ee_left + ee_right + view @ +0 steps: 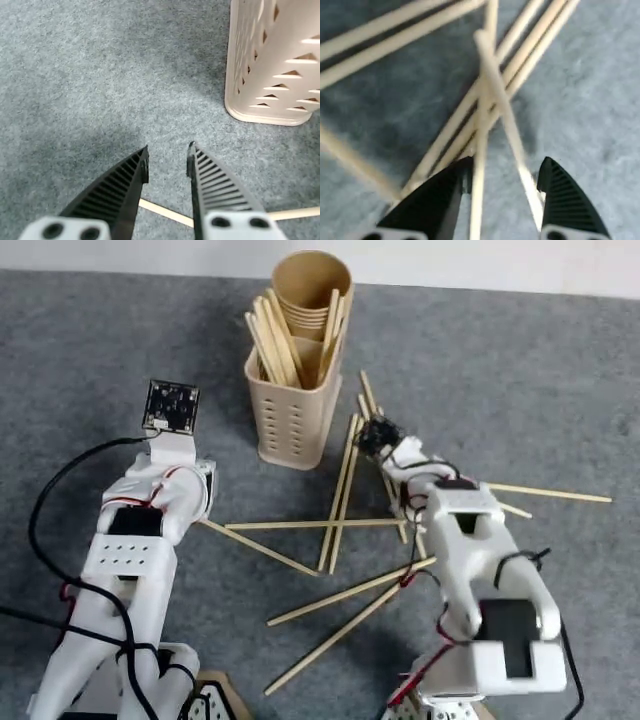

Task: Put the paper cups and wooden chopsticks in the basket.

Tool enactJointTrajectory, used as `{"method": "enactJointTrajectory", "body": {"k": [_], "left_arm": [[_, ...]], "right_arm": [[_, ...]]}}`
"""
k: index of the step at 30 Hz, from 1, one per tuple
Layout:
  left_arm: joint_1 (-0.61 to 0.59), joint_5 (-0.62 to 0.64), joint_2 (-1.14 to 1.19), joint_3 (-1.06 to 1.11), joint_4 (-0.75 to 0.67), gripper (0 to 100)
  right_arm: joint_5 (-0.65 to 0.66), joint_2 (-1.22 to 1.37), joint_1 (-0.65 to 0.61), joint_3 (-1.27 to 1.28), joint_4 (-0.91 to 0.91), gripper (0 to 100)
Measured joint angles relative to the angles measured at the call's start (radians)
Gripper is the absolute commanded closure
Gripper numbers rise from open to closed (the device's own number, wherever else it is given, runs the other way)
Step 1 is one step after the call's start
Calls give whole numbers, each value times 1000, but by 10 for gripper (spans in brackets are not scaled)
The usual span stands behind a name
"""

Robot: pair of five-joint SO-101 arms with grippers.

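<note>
Black ribbed fingers [120, 190] of the left gripper [167, 150] hang part open and empty above one thin wooden chopstick [165, 212], near the beige slotted plastic basket [270, 65]. The right gripper [507, 162], jaws wide and holding nothing, straddles crossed loose chopsticks [490, 95] beside the basket, which holds stacked tan paper cups [312, 290]. Bare grey carpet [560, 370] surrounds them.

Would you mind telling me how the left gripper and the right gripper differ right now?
The left gripper hangs over one chopstick near the basket; the right gripper hangs over crossed chopsticks. The left gripper's jaws stand closer together than the right gripper's. Both are open and hold nothing.
</note>
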Motion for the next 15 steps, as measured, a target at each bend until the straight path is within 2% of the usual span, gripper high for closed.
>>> {"method": "enactJointTrajectory", "body": {"k": [2,5,7,15], "left_arm": [[0,0,0,5,-3,836],[0,0,0,12,-6,836],[3,0,0,12,-6,836],[11,0,0,12,-6,836]], "right_arm": [[0,32,5,-32,8,807],[2,69,8,-64,6,997],[2,78,8,-75,6,973],[-6,89,37,-106,8,992]]}}
